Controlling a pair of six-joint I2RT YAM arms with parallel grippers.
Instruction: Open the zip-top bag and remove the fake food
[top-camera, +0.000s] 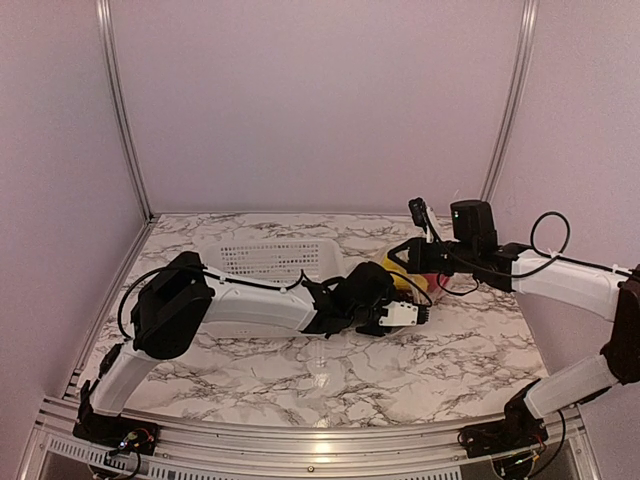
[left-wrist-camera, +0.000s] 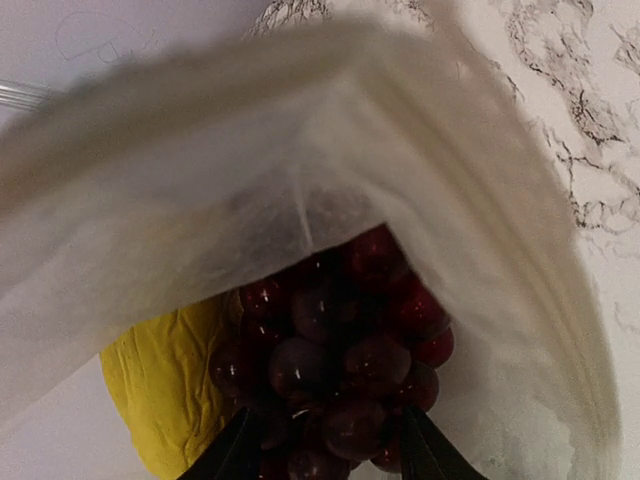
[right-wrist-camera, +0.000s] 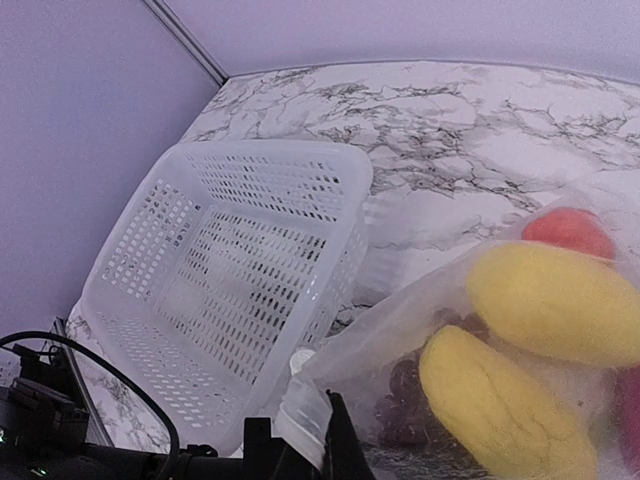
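Left wrist view: left gripper (left-wrist-camera: 330, 455) inside open bag (left-wrist-camera: 300, 170), jaws either side of grapes (left-wrist-camera: 340, 350).
Can't tell if it's clamped on them. Right gripper (right-wrist-camera: 318, 440) pinches bag's zip edge, holding mouth up. Bag lies beside basket (right-wrist-camera: 230, 270). Opening done; grapes, yellow pieces (right-wrist-camera: 560, 300), red piece (right-wrist-camera: 570, 230) all inside, none removed yet.

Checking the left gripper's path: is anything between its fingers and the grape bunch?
Nothing visible does. The zip-top bag arches open above, and the grape bunch lies bare between the jaws of the left gripper.
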